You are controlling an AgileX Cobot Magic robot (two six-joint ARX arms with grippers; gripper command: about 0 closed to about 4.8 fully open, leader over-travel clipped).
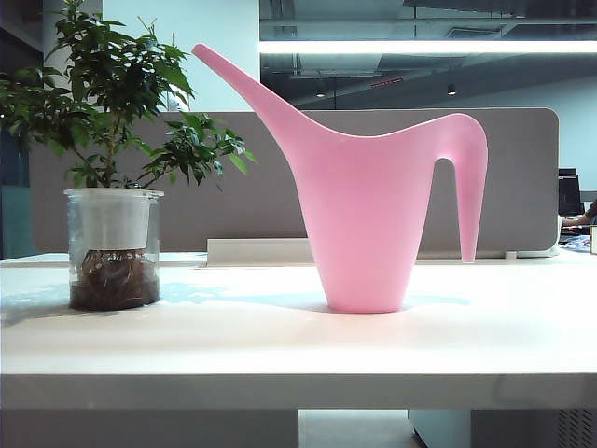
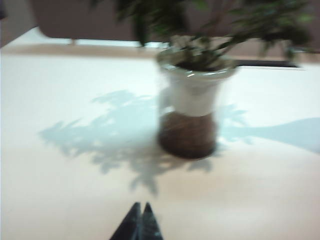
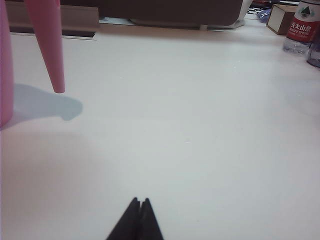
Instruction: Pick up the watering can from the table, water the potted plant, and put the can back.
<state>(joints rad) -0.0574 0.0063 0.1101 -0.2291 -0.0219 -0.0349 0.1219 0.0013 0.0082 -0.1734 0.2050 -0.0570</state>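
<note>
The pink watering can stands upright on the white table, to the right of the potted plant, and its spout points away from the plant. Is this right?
Not quite. In the exterior view the watering can stands upright on the table, right of the potted plant, but its spout points toward the plant.

**Open-plan office, by every sign**

Looks like a shared office floor. Wide white table [image 1: 280,345] backed by a grey fabric partition panel [image 1: 522,168], as at a workstation. Beyond it, long strip ceiling light [image 1: 429,47] under an exposed dark ceiling, and a dark monitor [image 1: 569,194] at a neighbouring desk. Farther along the table, a red-labelled water bottle [image 3: 301,27] and a small brown box [image 3: 282,17].
</note>
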